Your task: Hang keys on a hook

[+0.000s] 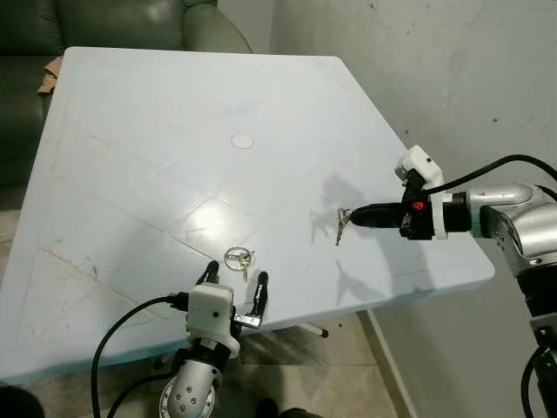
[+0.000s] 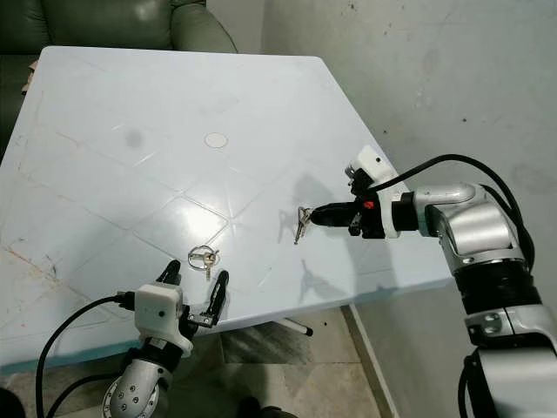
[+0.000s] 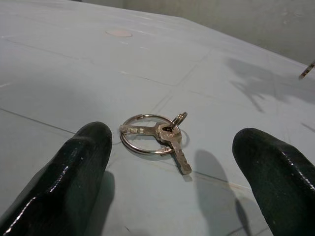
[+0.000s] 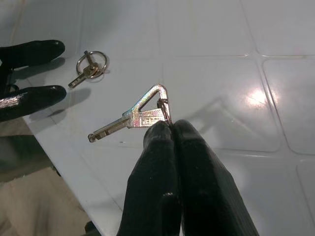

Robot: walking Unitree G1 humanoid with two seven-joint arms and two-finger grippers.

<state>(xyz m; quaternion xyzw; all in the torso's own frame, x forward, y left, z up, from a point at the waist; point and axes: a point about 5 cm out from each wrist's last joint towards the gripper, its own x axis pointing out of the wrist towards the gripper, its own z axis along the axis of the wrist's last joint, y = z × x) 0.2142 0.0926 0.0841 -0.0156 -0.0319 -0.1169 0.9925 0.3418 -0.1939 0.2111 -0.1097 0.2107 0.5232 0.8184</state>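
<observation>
In the left eye view, a pale blue plastic table [image 1: 174, 131] with diamond-shaped moulded lines is the landmark. Near its front edge lies a silver key ring with two small keys [image 1: 238, 259], flat on the surface. The left gripper [image 1: 235, 279] reaches over that front edge, and its 2 black fingers stand apart, one on each side just before the ring, not touching it. Above the right part of the table, the right gripper [image 1: 346, 216] points inward, pinched shut on a single silver key with a triangular head [image 1: 340, 228], which hangs down from the fingertips above the table top. A round white cap [image 1: 243, 140] sits at the middle of the table. A dark green sofa [image 1: 104, 24] stands behind the far edge of the table.

The right eye view shows the same arrangement.

In the left wrist view, the ring lies on the table between the 2 spread black fingers [image 3: 64, 182], a little beyond them, apart from both.

In the right wrist view, the 2 fingers are pressed together on the small ring at the triangular head of the key [image 4: 132, 118]. Farther on the table lies the key ring, beside the open fingers of the left gripper [image 4: 29, 73].
</observation>
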